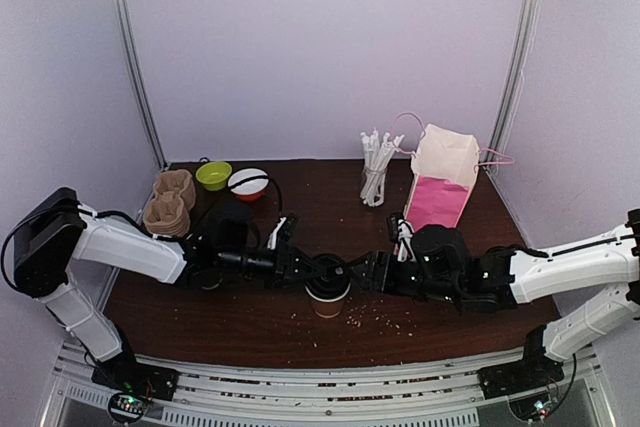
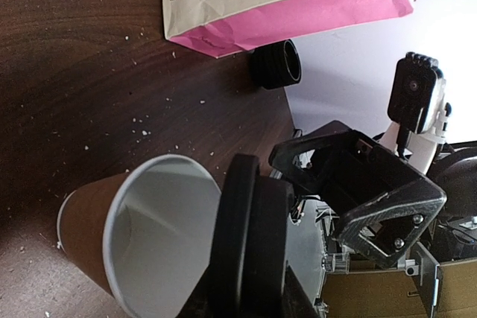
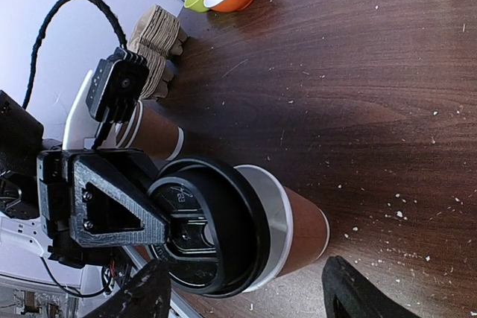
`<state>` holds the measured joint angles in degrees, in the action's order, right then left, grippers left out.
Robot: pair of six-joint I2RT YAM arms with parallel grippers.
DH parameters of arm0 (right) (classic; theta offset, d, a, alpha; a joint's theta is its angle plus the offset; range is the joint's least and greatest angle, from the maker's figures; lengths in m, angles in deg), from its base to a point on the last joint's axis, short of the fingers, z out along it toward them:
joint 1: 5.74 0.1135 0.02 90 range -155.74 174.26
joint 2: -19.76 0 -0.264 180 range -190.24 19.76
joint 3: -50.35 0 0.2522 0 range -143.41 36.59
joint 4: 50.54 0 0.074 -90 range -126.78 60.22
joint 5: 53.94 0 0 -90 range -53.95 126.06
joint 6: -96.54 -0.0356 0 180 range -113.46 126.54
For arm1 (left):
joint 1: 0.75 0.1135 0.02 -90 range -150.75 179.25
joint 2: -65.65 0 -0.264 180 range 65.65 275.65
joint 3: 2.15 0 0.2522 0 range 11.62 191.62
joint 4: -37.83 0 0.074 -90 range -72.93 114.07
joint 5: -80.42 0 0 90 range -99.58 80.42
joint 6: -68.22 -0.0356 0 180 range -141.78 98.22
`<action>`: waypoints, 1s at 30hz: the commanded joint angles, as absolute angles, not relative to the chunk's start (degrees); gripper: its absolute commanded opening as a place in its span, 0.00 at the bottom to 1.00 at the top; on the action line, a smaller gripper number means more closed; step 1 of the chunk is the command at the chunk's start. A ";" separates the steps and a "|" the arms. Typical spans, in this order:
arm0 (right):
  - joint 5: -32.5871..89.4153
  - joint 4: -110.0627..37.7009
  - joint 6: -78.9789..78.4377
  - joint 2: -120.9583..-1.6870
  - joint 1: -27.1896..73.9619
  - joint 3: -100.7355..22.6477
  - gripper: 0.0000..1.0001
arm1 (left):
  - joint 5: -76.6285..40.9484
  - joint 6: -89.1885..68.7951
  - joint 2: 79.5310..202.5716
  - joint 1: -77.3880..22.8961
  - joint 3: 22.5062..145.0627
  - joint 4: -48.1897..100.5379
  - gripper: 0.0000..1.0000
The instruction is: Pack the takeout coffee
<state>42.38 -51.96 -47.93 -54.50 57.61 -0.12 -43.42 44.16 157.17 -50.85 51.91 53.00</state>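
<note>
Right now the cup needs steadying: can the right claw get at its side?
Probably yes: the right claw stands open facing the cup, nothing between; the left claw holds only the lid.

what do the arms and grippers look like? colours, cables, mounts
Left arm and right arm: white link shells, black joints. Left gripper and right gripper: black, angular frames with visible screws. Each wrist has a small black camera on a white bracket. A black cable loops off the left arm.
</note>
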 commanded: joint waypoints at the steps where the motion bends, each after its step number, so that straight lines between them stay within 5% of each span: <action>1: 41.79 -53.87 -49.62 -55.63 57.24 0.60 0.72 | -44.74 44.36 158.43 -51.20 53.88 55.39 0.21; 30: 34.48 -60.41 -53.00 -63.42 54.57 1.46 0.62 | -44.14 42.58 159.91 -51.23 55.44 51.16 0.32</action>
<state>35.28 -58.88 -52.44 -62.94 54.86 1.02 -44.08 43.89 159.90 -50.85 53.53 51.05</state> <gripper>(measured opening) 0.627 0.309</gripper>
